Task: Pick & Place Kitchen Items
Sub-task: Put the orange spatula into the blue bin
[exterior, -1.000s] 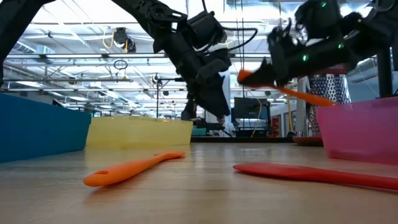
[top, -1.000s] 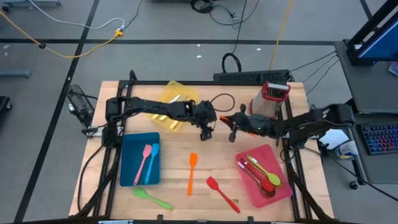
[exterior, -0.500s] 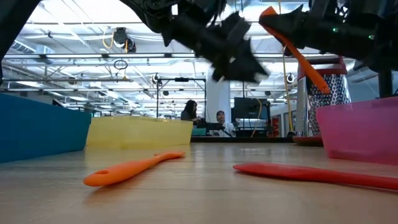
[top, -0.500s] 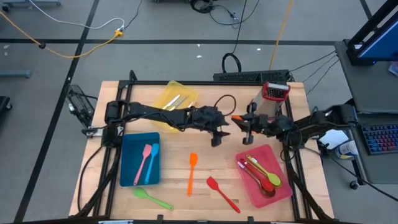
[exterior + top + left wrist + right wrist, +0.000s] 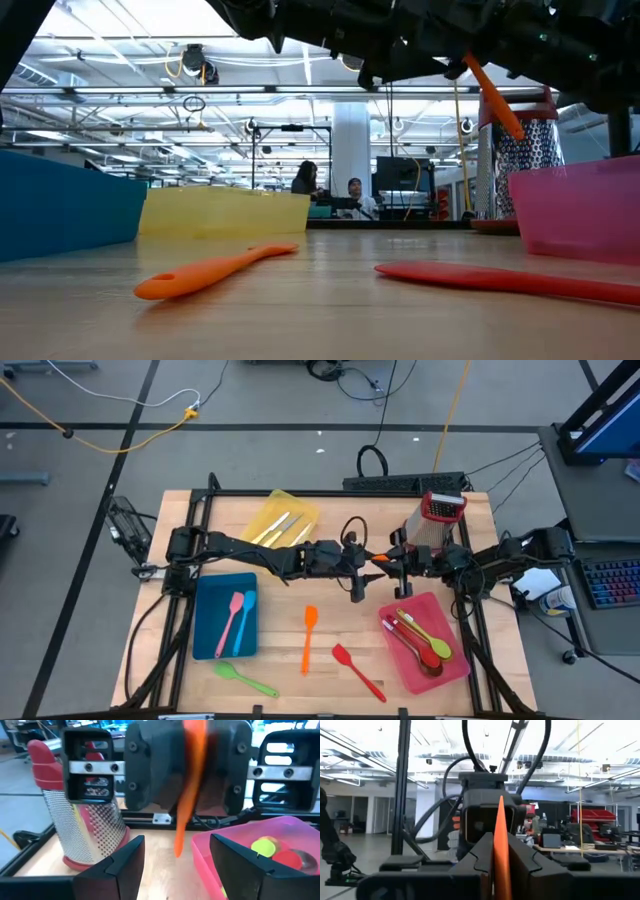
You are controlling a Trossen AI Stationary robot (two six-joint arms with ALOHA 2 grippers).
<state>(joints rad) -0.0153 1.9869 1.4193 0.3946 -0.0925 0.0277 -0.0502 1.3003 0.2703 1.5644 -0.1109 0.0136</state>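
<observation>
Left gripper [image 5: 358, 572] apart, moved closer to right gripper [image 5: 392, 563] clamped on orange utensil [image 5: 189, 795]

Orange utensil [image 5: 492, 98] upper end — hidden behind arms.

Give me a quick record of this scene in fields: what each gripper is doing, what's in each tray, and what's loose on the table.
right gripper: shut on orange utensil, raised above table
left gripper: open, facing the right gripper, holding nothing
yellow tray: cream-handled knives
blue tray: pink spatula, blue spatula
pink tray: several utensils
loose on table: orange spatula, red spatula, green spoon
grater: upright, beyond pink tray
</observation>
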